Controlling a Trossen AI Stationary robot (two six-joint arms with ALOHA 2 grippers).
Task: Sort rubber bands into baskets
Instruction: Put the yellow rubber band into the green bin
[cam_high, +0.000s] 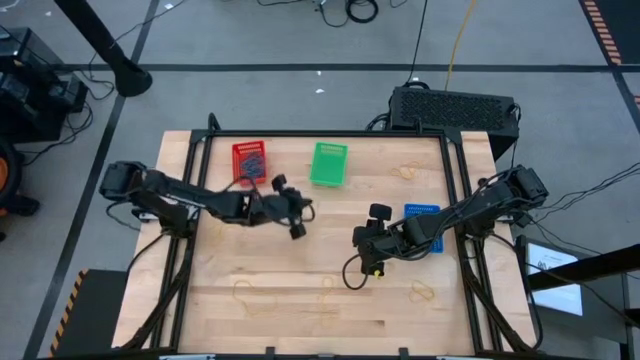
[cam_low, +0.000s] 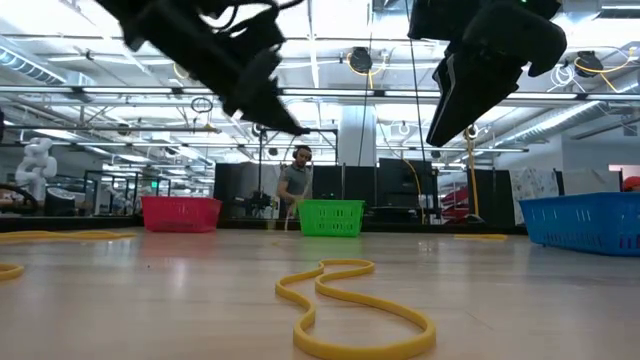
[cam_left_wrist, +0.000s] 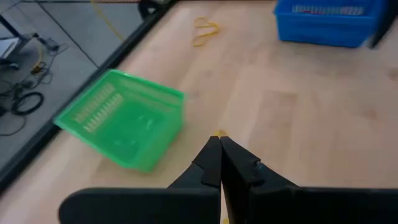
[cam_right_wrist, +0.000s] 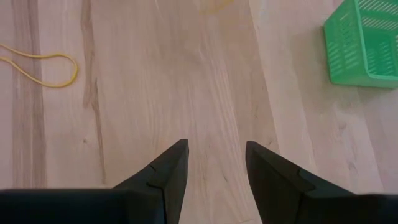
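Three baskets stand on the wooden table: red and green at the far side, blue on the right, partly under my right arm. Yellow rubber bands lie loose on the wood, near the front and at the far right. My left gripper hangs above the table, near the green basket, shut with a yellow sliver at its tips. My right gripper stands open over bare wood in the middle, nothing between its fingers. My left gripper pinches a yellow rubber band between its two fingertips. Only a small yellow bit shows at the tips; the fingers hide the rest. The fingers slant down toward the table from the left, well above the wood.
A black box sits beyond the far edge, with cables around it. More yellow bands lie near the front centre, and one lies close to the low camera. A person stands in the room behind.
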